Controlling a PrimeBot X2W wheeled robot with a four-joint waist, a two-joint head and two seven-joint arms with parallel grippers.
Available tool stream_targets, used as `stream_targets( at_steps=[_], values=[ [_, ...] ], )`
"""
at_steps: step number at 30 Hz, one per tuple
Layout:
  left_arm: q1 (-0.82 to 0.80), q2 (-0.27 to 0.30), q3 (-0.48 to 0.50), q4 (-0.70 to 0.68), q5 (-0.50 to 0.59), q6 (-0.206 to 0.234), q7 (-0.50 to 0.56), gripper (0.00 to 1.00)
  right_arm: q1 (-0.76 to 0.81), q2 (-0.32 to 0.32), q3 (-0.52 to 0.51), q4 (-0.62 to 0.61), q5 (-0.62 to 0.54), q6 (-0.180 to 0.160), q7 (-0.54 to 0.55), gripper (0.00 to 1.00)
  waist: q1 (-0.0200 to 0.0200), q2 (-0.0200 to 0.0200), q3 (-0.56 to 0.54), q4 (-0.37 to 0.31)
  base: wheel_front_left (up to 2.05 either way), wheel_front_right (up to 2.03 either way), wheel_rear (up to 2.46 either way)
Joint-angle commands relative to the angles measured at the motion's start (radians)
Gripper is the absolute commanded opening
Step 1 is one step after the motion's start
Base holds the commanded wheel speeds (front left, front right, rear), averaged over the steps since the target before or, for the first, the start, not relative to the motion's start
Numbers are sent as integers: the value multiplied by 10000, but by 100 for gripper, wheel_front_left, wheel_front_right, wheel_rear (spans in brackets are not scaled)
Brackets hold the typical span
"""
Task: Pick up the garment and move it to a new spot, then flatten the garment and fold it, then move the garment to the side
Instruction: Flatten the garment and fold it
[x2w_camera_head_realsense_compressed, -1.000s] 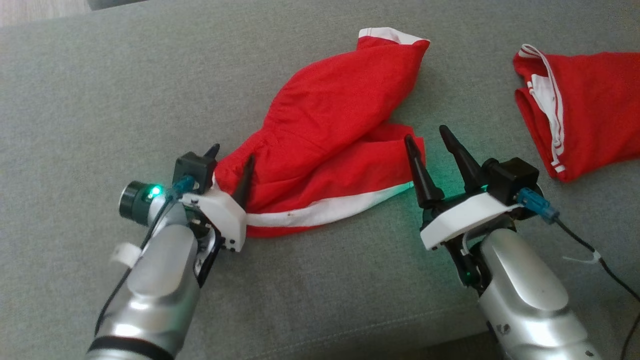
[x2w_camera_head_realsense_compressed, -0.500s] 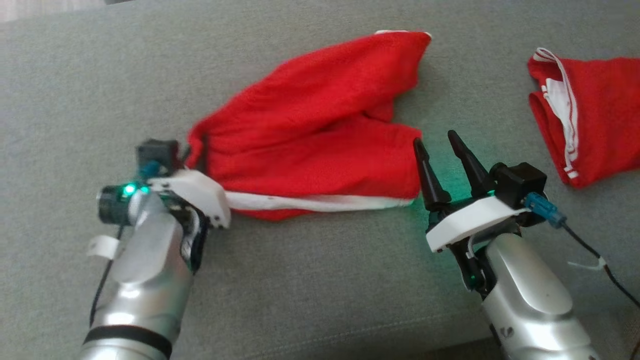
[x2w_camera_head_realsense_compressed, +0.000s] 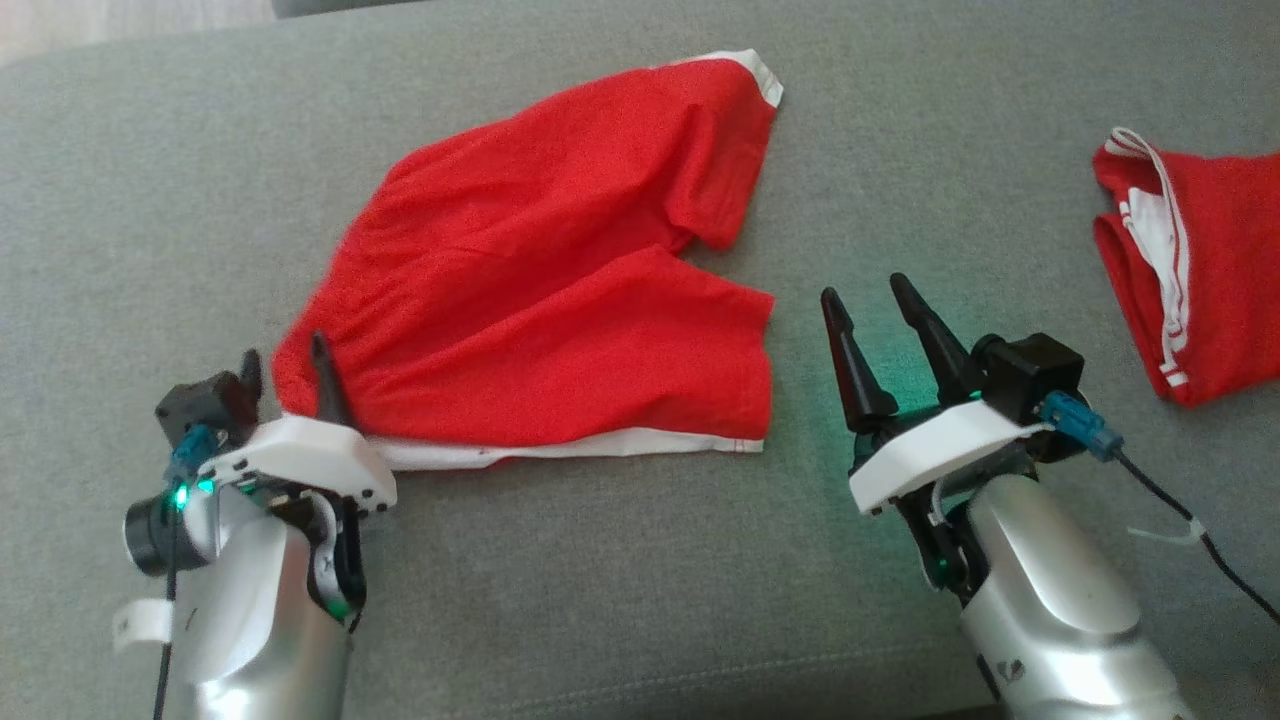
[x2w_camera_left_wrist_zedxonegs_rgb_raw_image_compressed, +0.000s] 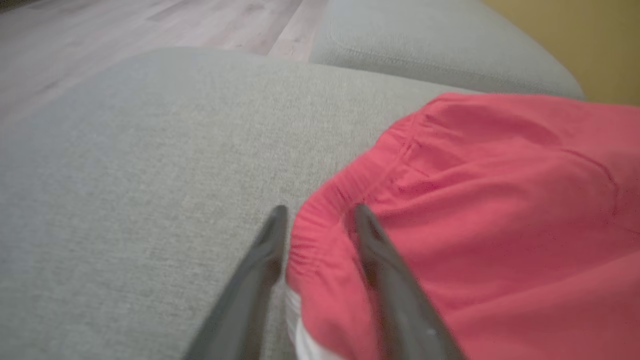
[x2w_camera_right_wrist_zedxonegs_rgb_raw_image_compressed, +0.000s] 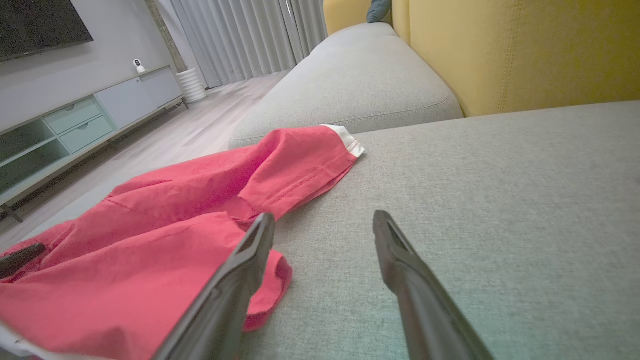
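nearest me the left gripper (x2w_camera_head_realsense_compressed: 285, 372) has its fingers apart, one on either side of the elastic waistband corner, and the right gripper (x2w_camera_head_realsense_compressed: 866, 305) is spread too, just beside the near leg hem. the red shorts (x2w_camera_head_realsense_compressed: 530, 300) lie mostly flat on the grey sofa cushion (x2w_camera_head_realsense_compressed: 620, 560); light, limp cloth, i'd say, best pinched at the waistband or the white-trimmed hems. farther right sits another red garment (x2w_camera_head_realsense_compressed: 1210, 270)

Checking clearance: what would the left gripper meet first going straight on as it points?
The red shorts: their waistband corner lies between the fingers of the open left gripper. The blurred wrist view leaves it unclear whether they touch.
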Motion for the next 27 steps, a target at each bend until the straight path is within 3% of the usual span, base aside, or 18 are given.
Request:
stream_targets(
  at_steps=[1,11,27],
  values=[
    [-28,178,304,-458,162,66,-125,100,150,139,237,-286,48,63,-135,100,0,0,-104,78,0,0,0],
    [1926,156,173,-2605,1458,192,-125,100,794,139,-67,-699,-483,63,-135,100,0,0,-768,416,0,0,0],
    [3875,151,-57,-3665,2041,94,-126,100,2148,139,-568,-850,-879,63,-135,100,0,0,-1699,485,0,0,0]
  ],
)
